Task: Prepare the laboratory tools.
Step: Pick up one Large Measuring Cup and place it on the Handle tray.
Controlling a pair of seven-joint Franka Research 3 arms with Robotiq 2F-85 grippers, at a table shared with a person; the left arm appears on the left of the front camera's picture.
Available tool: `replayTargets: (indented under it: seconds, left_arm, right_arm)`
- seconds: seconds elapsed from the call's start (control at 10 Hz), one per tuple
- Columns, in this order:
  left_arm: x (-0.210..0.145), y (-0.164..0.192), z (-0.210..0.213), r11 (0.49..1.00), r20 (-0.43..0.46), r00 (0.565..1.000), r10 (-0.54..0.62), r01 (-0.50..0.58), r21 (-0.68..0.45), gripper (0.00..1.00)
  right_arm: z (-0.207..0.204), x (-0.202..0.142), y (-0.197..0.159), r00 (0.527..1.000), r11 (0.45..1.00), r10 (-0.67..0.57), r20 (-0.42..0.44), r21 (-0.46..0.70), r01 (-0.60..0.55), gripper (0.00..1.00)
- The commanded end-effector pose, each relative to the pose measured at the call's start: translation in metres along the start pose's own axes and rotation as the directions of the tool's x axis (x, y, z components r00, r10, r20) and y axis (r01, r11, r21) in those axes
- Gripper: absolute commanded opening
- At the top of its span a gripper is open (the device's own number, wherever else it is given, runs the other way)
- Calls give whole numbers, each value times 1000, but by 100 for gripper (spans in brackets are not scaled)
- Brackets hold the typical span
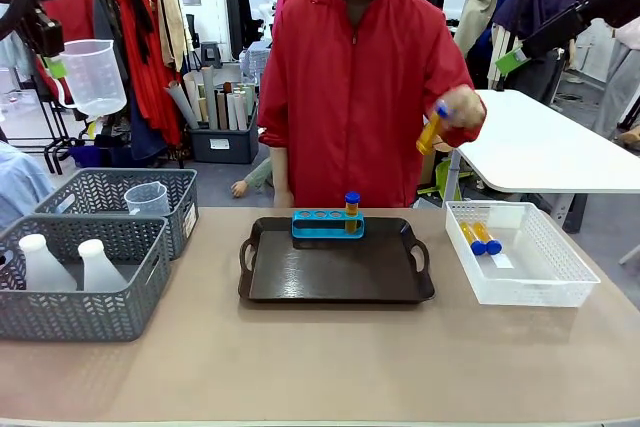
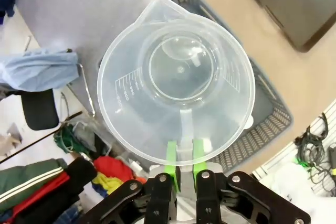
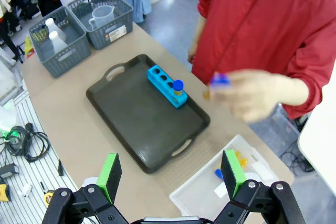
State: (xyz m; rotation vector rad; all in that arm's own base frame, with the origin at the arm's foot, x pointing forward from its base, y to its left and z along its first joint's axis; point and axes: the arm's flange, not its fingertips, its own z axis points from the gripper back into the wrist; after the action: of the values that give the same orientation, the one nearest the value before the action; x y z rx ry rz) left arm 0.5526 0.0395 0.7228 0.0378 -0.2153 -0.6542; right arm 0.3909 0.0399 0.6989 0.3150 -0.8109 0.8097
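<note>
Clear plastic beaker (image 2: 176,82) is held in the left pincer (image 2: 182,157). Both green pads are clamped together on its handle, as I can confirm looking down the fingers into the open mouth. The beaker is upright with its axis vertical, the body just ahead of the pads and the spout on the side away from them. It hangs well above the tabletop (image 1: 300,367).

Directly beneath this pincer I see a grey basket (image 2: 268,124). The dark tray (image 2: 294,9) lies well below and off to the pincer's right. I judge the coming move turns on that offset: carry rightward, then lower, keeping the axis upright. The left arm, though the holder, is the farther.

On the tray, far from this pincer, the blue rack (image 1: 325,224) carries one orange tube (image 1: 352,209). The person's hand (image 1: 458,109) holds a second tube (image 1: 430,133) above it.

My right pincer (image 3: 170,174) has its jaws wide apart, holding and touching nothing, high above the tray's near edge and the white basket (image 3: 194,195).
</note>
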Motion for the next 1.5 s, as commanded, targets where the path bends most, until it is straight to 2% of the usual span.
replayTargets:
  seconds: [0.0, 0.4, 0.7, 1.0, 1.4]
  left_arm:
    - [-2, -2, -1, 1000, 3, 1000, 12, -12, 2, 0]
    - [0, 0, -2, 1000, -4, 1000, 1, -1, -3, 0]
    - [15, -15, 64, 991, 70, 989, -130, 133, -33, 0]
    - [33, -42, 128, 952, 152, 945, -289, 301, -62, 0]
    - [71, -83, 172, 869, 202, 852, -483, 495, -13, 0]
  right_arm:
    - [1, 1, 0, 1000, 1000, 4, 7, 8, -4, 100]
    - [1, 1, 0, 1000, 1000, 4, 7, 8, -4, 100]
    - [1, 1, 0, 1000, 1000, 4, 7, 8, -4, 100]
    - [1, 1, 0, 1000, 1000, 4, 7, 8, -4, 100]
    - [1, 1, 0, 1000, 1000, 4, 7, 8, -4, 100]
